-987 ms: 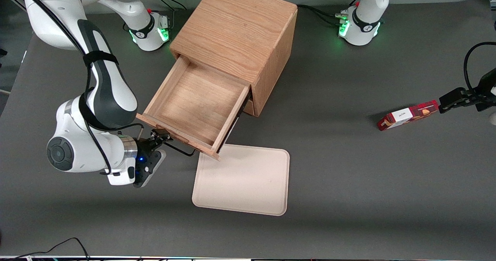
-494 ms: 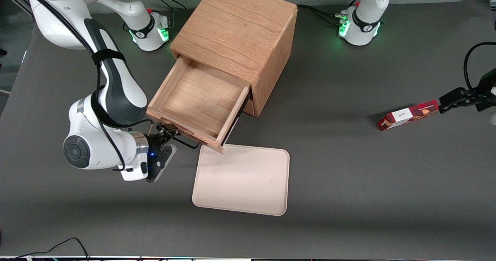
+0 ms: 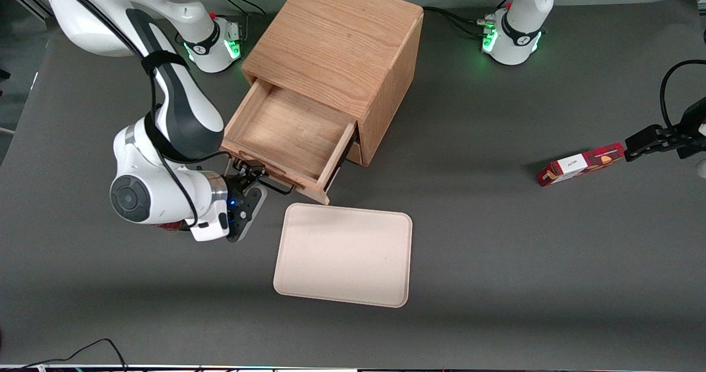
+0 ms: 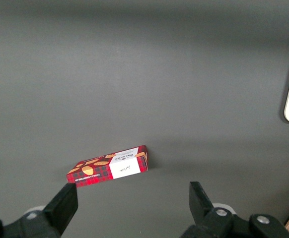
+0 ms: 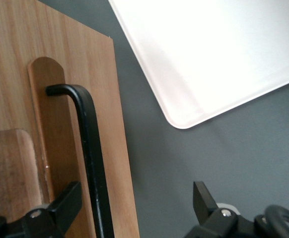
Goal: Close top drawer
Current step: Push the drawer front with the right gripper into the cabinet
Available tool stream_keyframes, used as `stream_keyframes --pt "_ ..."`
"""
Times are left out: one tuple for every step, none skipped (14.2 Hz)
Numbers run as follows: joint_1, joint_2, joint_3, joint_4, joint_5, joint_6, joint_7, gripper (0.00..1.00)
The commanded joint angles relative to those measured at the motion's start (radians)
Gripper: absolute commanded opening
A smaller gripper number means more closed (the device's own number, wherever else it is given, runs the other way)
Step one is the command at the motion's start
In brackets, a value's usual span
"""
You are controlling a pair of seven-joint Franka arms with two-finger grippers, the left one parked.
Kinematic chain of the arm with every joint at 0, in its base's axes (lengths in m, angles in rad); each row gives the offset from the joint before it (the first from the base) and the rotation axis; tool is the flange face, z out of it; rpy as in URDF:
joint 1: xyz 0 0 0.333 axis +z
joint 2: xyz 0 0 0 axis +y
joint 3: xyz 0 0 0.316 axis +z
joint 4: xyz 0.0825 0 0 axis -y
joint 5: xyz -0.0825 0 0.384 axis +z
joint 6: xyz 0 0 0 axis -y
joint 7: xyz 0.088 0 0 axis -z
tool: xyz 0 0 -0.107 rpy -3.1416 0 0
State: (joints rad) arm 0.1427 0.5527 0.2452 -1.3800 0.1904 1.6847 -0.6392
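Observation:
The top drawer (image 3: 289,134) of the oak cabinet (image 3: 336,46) stands partly pulled out, and its tray holds nothing. Its thin black handle (image 3: 278,187) is on the drawer front, which faces the front camera. My right gripper (image 3: 251,176) is right at that front, high above the table by the handle. In the right wrist view the gripper (image 5: 134,206) is open. The black handle (image 5: 92,163) and the edge of the drawer front (image 5: 117,148) lie between its spread fingers. One finger (image 5: 65,206) rests over the wood. The fingers do not clamp the handle.
A cream tray (image 3: 345,253) lies flat on the table just nearer the front camera than the drawer; its corner shows in the right wrist view (image 5: 209,64). A red plaid box (image 3: 582,164) lies toward the parked arm's end, also in the left wrist view (image 4: 109,168).
The top drawer has slid further into the cabinet over the last second. My gripper and arm have moved with its front toward the cabinet. The tray and the box have not moved.

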Motion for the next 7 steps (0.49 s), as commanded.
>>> stream_keyframes --pt "0.02 -0.053 0.012 -0.066 -0.006 -0.002 -0.004 1.0" --pt "0.02 -0.062 0.014 -0.08 -0.006 0.0 -0.004 1.0" --pt "0.02 -0.072 0.019 -0.093 -0.006 0.001 -0.004 1.0" --pt "0.02 -0.086 0.02 -0.115 -0.006 0.007 -0.004 1.0" --pt "0.02 -0.102 0.022 -0.137 -0.006 0.01 -0.004 1.0" --pt "0.02 -0.112 0.031 -0.154 -0.006 0.012 -0.004 1.0" --pt "0.02 -0.125 0.034 -0.169 -0.006 0.013 -0.004 1.0"
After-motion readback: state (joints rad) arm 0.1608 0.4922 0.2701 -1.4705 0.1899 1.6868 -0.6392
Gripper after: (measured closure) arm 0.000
